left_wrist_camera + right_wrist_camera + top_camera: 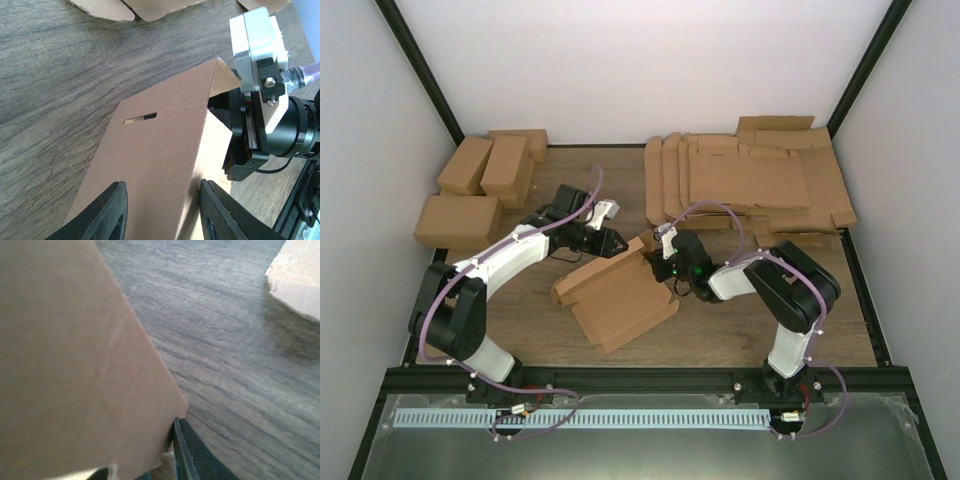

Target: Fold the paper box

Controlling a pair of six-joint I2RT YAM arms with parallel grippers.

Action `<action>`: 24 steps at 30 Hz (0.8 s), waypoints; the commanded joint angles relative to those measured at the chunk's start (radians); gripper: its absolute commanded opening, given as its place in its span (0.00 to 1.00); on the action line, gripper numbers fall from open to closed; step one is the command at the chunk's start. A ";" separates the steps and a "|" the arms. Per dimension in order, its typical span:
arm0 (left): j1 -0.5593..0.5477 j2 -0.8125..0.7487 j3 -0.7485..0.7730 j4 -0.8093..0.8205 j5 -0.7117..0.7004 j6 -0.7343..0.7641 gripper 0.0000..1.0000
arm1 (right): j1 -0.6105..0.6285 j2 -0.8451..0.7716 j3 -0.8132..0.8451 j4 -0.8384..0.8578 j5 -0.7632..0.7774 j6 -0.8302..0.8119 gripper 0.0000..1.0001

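Note:
The paper box [620, 295] lies half folded in the middle of the table, its far wall standing up at a slant. My left gripper [611, 240] is at that raised wall's top edge. In the left wrist view its jaws [162, 187] stand apart over the brown panel [155, 165], which has a slot cut in it. My right gripper [660, 262] reaches in at the box's right end. In the right wrist view a flap [75, 365] fills the left side, one finger [192, 457] lies against the flap's edge, and the other finger is hidden.
Flat cardboard blanks [750, 180] are stacked at the back right, and several folded cartons [480, 180] at the back left. White walls close in both sides. A black rail [640, 380] runs along the near edge. The right wrist housing [265, 65] sits close beside the raised panel.

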 commanded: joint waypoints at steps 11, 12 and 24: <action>-0.003 0.044 -0.046 -0.040 -0.119 -0.020 0.41 | 0.094 -0.149 -0.032 -0.013 0.031 -0.046 0.01; -0.003 0.045 -0.049 -0.038 -0.120 -0.022 0.41 | 0.102 -0.160 -0.035 -0.019 0.038 -0.043 0.01; -0.003 0.014 -0.048 -0.030 -0.097 -0.046 0.42 | 0.118 -0.246 0.019 -0.118 0.046 -0.056 0.01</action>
